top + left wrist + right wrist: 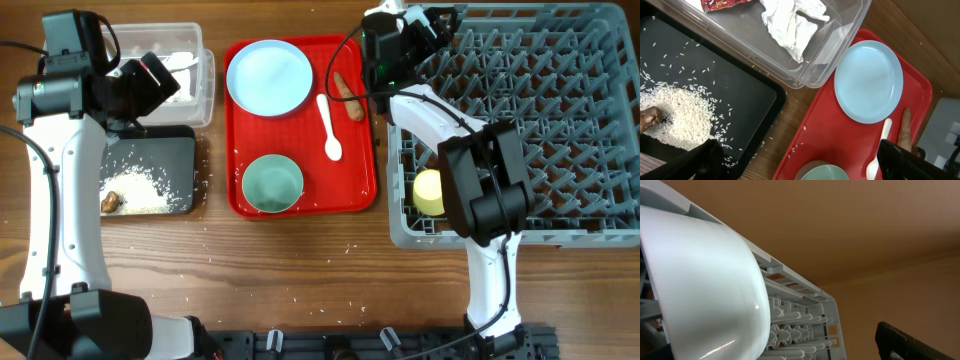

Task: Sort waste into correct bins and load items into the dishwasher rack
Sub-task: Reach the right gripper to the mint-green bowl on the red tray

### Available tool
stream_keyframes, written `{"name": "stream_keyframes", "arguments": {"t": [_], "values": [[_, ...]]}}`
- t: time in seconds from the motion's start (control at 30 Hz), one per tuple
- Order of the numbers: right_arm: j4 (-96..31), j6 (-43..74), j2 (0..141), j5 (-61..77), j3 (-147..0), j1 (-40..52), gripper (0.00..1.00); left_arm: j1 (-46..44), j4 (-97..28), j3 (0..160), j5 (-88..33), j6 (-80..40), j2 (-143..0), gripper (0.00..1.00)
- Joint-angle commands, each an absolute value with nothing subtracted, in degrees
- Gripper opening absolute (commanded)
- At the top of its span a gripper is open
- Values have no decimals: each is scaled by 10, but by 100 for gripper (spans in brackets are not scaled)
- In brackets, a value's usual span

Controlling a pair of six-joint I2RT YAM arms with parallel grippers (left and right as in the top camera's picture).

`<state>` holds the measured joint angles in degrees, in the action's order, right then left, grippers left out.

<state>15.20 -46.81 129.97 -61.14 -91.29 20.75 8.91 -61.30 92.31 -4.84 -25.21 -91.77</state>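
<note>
The right claw (435,25) stood apart at a corner of the dishwasher rack (560,110). Its one visible finger (915,342) cleared the white bowl (705,280), which lay close against the rack's rim and hid the other finger. The left claw (805,162) gaped empty above the black tray's edge, near the clear plastic box. The right arm covered part of the yellow cup (428,192) in the rack, and the pale green bowl (822,174) was cropped.
</note>
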Motion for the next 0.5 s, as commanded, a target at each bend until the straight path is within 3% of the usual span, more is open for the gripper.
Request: {"name": "stream_keyframes", "arguments": {"t": [0.0,0.23,0.37,0.47], "values": [[172,-464,1264,-587,-915,227,100,91,-612,934,-49,-256,-904,100],[153,-459,1177,-539,-915,242,100,91,-612,934,-49,-256,-904,100],[15,-317,1146,-467,-915,258,100,91,-612,934,-49,-256,-904,100],[-153,-173,1110,-248,-915,270,100,91,-612,934,-49,-256,-904,100]]}}
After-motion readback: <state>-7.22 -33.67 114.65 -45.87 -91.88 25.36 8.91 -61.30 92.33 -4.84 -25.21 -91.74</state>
